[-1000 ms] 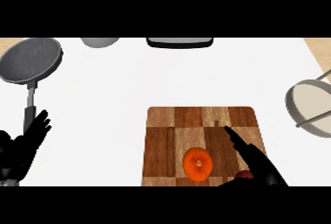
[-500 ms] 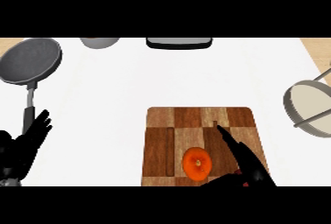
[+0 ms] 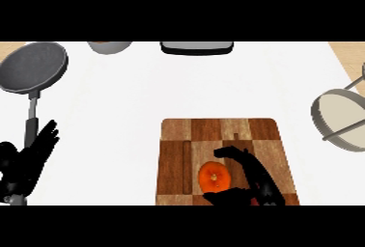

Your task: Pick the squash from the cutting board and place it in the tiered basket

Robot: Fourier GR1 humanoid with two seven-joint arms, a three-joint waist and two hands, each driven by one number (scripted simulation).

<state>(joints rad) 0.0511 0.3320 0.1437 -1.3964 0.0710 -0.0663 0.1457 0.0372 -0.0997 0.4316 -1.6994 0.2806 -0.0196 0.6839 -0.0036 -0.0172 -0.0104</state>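
An orange squash [image 3: 214, 176] lies on the wooden cutting board [image 3: 214, 130] near the board's front edge. My right hand [image 3: 255, 178] is at the squash's right side, its fingers curling over toward the squash's top and its thumb reaching under the front of it. The hand touches or nearly touches the squash. My left hand [image 3: 27, 161] rests open at the left edge, fingers up. The tiered basket [image 3: 343, 120] stands at the right edge, partly cut off.
A grey frying pan [image 3: 30, 67] lies at the far left, its handle running down toward my left hand. A grey bowl [image 3: 109, 46] and a dark tray [image 3: 197, 47] sit at the counter's back edge.
My right hand's fingers have bent from straight to curled and moved left, closing in around the squash. The squash and left hand have not moved.
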